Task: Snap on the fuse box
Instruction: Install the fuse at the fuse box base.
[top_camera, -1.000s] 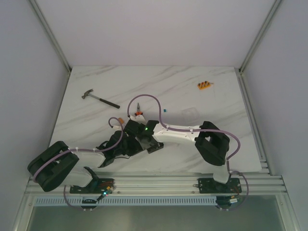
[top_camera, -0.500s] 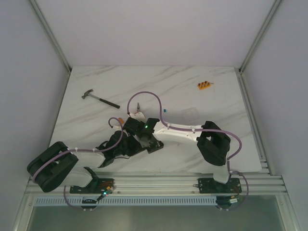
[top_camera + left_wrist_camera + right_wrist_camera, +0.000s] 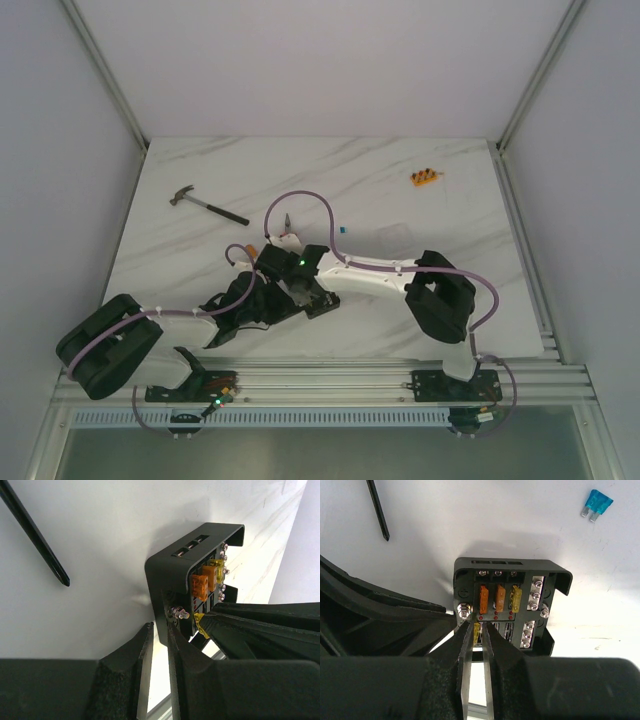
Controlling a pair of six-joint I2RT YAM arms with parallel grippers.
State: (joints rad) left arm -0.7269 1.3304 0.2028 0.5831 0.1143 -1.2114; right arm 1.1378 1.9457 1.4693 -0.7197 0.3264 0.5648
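The fuse box (image 3: 505, 605) is a black square box with its lid off; orange and yellow fuses (image 3: 497, 599) and screw terminals show inside. My left gripper (image 3: 159, 630) is closed around the box's near side wall (image 3: 165, 580). My right gripper (image 3: 477, 630) is shut on a small yellow fuse (image 3: 476, 628) in the box's lower row. The clear lid (image 3: 393, 235) lies apart on the table, to the right of both grippers. In the top view both wrists meet at the middle front of the table and hide part of the box.
A hammer (image 3: 207, 205) lies at the left. Pliers (image 3: 287, 222) lie just behind the grippers; a thin black tip (image 3: 377, 510) shows in both wrist views. A loose blue fuse (image 3: 598, 502) lies near the box. An orange fuse strip (image 3: 424, 178) sits far right.
The right wrist has shifted slightly left over the box, its cable loop has risen, and it now covers the pliers' orange handle. The left arm has barely moved.
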